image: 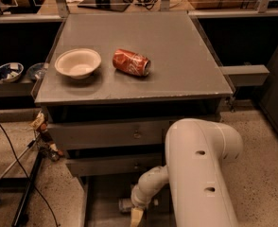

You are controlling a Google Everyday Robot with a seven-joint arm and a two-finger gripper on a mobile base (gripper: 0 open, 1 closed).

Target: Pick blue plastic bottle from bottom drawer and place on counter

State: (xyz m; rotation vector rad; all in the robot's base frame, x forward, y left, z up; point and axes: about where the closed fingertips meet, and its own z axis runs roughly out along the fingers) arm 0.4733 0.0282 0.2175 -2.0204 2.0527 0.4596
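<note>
Pale hand low inside shallow grey metal bottom drawer

Bulky, smooth white arm casing dotted with small dark holes; slimmer rounded white wrist; tan-tipped hand down in bottom drawer.

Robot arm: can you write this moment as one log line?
gripper: low in bottom drawer | counter: bowl, red can | bottle: not on counter
</note>
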